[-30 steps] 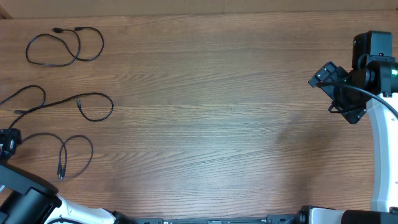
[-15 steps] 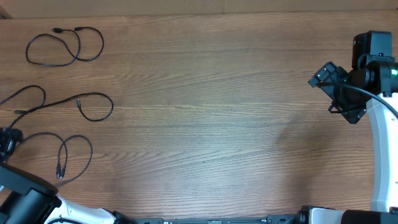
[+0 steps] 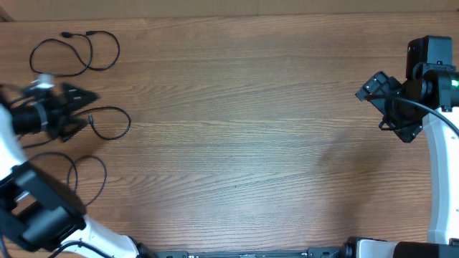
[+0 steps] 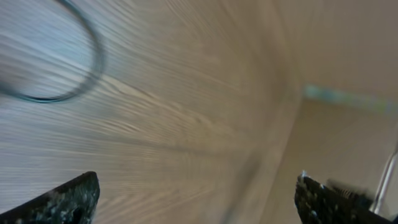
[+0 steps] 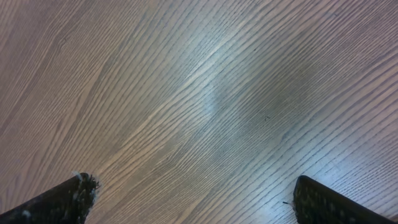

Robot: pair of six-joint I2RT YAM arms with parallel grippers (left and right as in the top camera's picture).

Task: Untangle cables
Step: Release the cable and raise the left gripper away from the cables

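- Left tool (image 3: 86, 109): jaws spread, nothing in them. It hangs over the middle one of three thin black flexible cables with small plug ends.
- Right tool (image 3: 391, 109): also spread and empty, far across the brown wood-grain surface (image 3: 237, 129) from the left tool.
- Cable positions relative to the left tool:
  - middle cable (image 3: 129, 122): loop just beside the tips.
  - top cable (image 3: 117, 51): beyond the tool, toward the far edge, apart from it.
  - bottom cable (image 3: 106, 174): on the near side, partly hidden by the left arm.
- Step, as I read it: lift the empty left tool away from the cables, toward the table's middle.
- Can't tell whether the middle and bottom cables cross under the arm.
- Count: three cables, two tools.
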